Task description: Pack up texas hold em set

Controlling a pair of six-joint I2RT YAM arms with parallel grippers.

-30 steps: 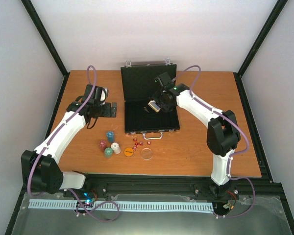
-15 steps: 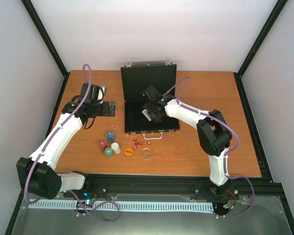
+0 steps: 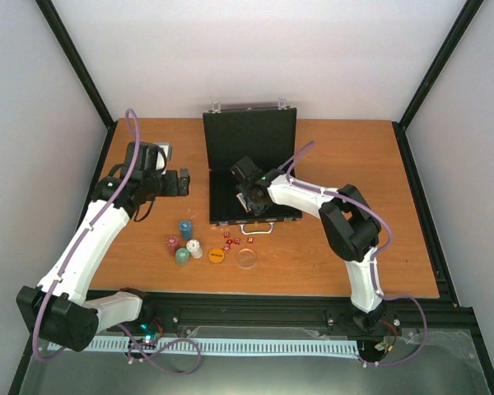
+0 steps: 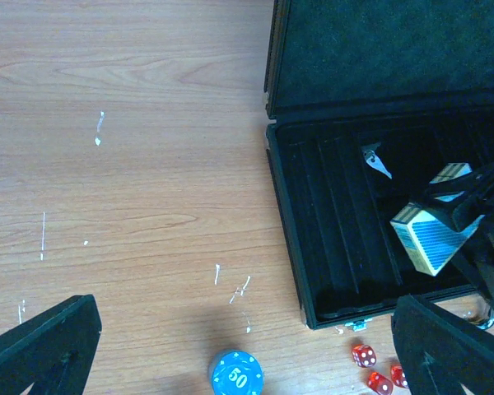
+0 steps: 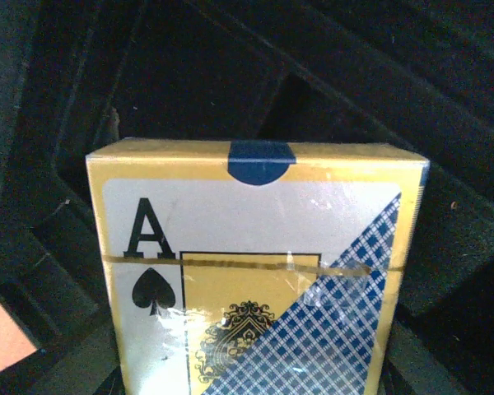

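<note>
Starting with the card deck (image 4: 432, 234): clamped tight in the right hand (image 3: 245, 197), tilted, sticking out past the fingers with the ace of spades face toward the wrist camera. Hanging right over the open tray of the black briefcase (image 3: 249, 136), with the lid standing up just beyond the hand; can't tell about actual contact with the tray floor. Moving to the left hand (image 3: 179, 183): spread wide, gripping nothing, held above the table (image 3: 370, 247) near the case's left side. Counting time: one deck, one briefcase, four little chip stacks on the near side of the left hand, namely a blue stack (image 3: 185, 229), a red stack (image 3: 172, 243), a green stack (image 3: 182, 256) and a white stack (image 3: 195, 248). Then one orange disc (image 3: 216, 255) and one clear disc (image 3: 247, 258), both nearer the bases than the right hand. Plus red dice (image 3: 232, 240) scattered beside those discs, at least three for sure, maybe five, too tiny to swear.
</note>
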